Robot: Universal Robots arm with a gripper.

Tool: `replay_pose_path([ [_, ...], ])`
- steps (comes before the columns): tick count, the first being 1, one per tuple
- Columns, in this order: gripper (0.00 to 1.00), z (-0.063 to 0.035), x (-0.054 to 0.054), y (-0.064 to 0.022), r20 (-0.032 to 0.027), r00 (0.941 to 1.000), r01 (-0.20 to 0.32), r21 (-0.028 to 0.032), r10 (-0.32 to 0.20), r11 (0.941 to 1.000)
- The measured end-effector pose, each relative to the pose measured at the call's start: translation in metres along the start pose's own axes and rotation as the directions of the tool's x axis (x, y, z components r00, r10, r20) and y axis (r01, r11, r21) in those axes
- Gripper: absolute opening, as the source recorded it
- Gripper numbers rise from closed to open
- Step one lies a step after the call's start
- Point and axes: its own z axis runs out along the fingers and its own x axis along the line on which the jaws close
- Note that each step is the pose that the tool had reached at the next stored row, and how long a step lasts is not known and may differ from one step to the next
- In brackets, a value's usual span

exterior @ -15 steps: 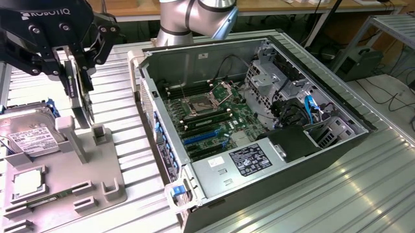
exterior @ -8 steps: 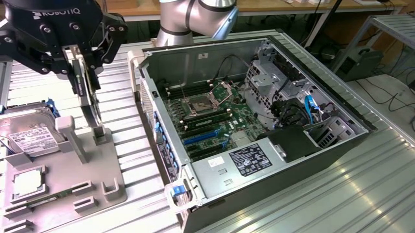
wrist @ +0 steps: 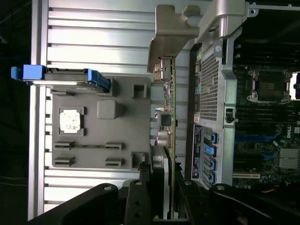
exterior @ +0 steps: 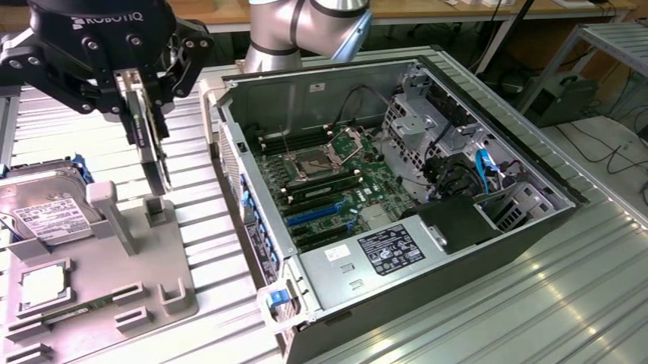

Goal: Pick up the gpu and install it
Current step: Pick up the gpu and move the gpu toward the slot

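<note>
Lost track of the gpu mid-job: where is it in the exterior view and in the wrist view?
Exterior view: the gpu hangs edge-on from the gripper, above the grey fixture, at the exterior view's left of the open case.
Wrist view: the gpu runs edge-on out from the gripper, between the grey fixture and the case.
Shared landmark: the hard drive with blue rails.

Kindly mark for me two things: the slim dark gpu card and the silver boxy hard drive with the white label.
slim dark gpu card (exterior: 154,152): exterior view, middle of its narrow side.
silver boxy hard drive (exterior: 48,214): exterior view, its white label.
</note>
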Motion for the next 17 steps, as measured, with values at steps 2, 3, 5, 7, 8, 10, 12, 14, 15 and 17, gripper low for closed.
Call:
replay_pose_path([
  [2, 0.28, 0.0001, -0.004, -0.0001, 0.0000, 1.0000, 0.000, 0.0000, 0.000, 1.0000],
  [3, 0.28, 0.0001, -0.005, -0.0002, 0.0000, 1.0000, 0.000, 0.0000, 0.000, 1.0000],
  [5, 0.28, 0.0001, -0.007, -0.0003, 0.0000, 1.0000, 0.000, 0.0000, 0.000, 1.0000],
  [7, 0.28, 0.0002, -0.009, -0.0004, -0.0001, 1.0000, 0.000, 0.0000, 0.000, 1.0000],
  [8, 0.28, 0.0002, -0.010, -0.0004, -0.0001, 1.0000, 0.000, 0.0000, 0.000, 1.0000],
  [10, 0.28, 0.0002, -0.012, -0.0005, -0.0001, 1.0000, 0.000, 0.0000, 0.000, 1.0000],
  [12, 0.28, 0.0003, -0.014, -0.0006, 0.0000, 1.0000, 0.000, 0.0000, 0.000, 1.0000],
  [14, 0.28, 0.0003, -0.017, -0.0007, 0.0000, 1.0000, 0.000, 0.0000, 0.000, 1.0000],
  [15, 0.28, 0.0004, -0.019, -0.0008, 0.0000, 1.0000, 0.000, 0.0000, 0.000, 1.0000],
  [17, 0.28, 0.0005, -0.023, -0.0009, 0.0000, 1.0000, 0.000, 0.0000, 0.000, 1.0000],
])
